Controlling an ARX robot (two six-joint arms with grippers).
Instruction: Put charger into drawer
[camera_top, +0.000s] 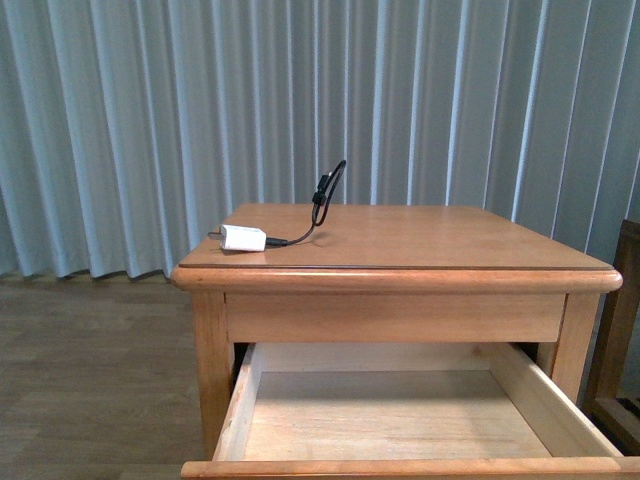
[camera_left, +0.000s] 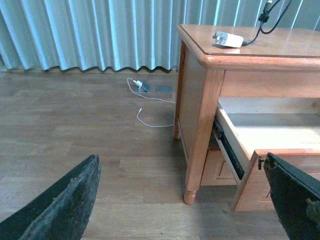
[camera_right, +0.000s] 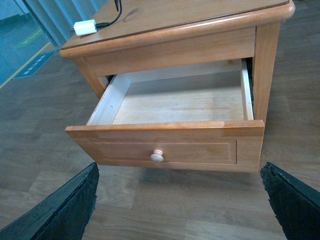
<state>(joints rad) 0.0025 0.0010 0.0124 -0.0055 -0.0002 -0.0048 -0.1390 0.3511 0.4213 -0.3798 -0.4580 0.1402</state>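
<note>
The white charger (camera_top: 243, 238) lies on the wooden table top near its front left corner, its black cable (camera_top: 322, 195) looping up behind it. The same charger (camera_left: 228, 39) shows in the left wrist view and, small, as the charger (camera_right: 84, 27) in the right wrist view. The drawer (camera_top: 400, 415) below the top is pulled out and its pale inside holds nothing; its front panel (camera_right: 165, 145) carries a round pale knob (camera_right: 157, 156). My left gripper (camera_left: 185, 200) is open, low beside the table's left side. My right gripper (camera_right: 182, 202) is open, low in front of the drawer front.
A second, lower drawer (camera_left: 218, 168) sits shut under the open one. A white cable (camera_left: 150, 107) and floor sockets (camera_left: 152, 88) lie on the wood floor left of the table. Pale curtains (camera_top: 200, 100) hang behind. A dark wooden chair frame (camera_top: 620, 340) stands at the right.
</note>
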